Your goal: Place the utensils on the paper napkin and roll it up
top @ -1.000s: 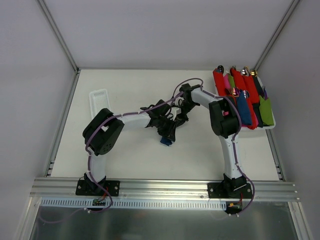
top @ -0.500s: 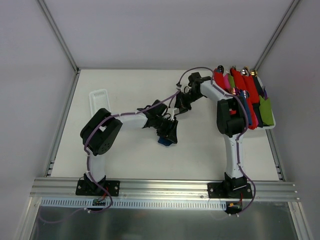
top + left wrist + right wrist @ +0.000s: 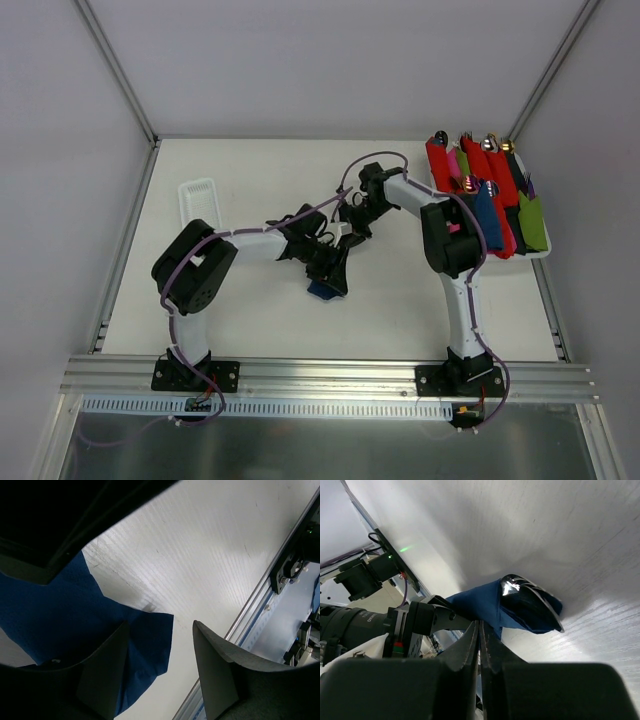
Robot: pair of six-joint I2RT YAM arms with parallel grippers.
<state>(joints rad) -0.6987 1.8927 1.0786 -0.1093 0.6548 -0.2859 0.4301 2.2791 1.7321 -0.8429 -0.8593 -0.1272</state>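
- Thin paper napkin (image 3: 65, 625): deep navy blue, plain.
- Rounded metal spoon bowl (image 3: 530, 605): dark and glossy, with a bright white glint.
- Flat table top (image 3: 200, 545): white, finely ribbed.
- Rolled napkins (image 3: 440, 165) in the plastic tray (image 3: 545, 255): red, pink, green and blue; the tray is white.
- Jointed robot arms (image 3: 258, 240): white links, black joints, purple cables.

Table (image 3: 400, 300): white, matte, with faint scuffs visible in the wrist views. Centre of frame: dark blue napkin (image 3: 322, 291) lying on the surface, loosely folded rather than flat. A shiny spoon bowl (image 3: 525, 602) shows at one end of the fold. Upper left: ribbed white tray (image 3: 197, 195), well apart from the napkin. Upper right, against the table edge: second tray (image 3: 540, 254) carrying coloured rolls (image 3: 440, 165).
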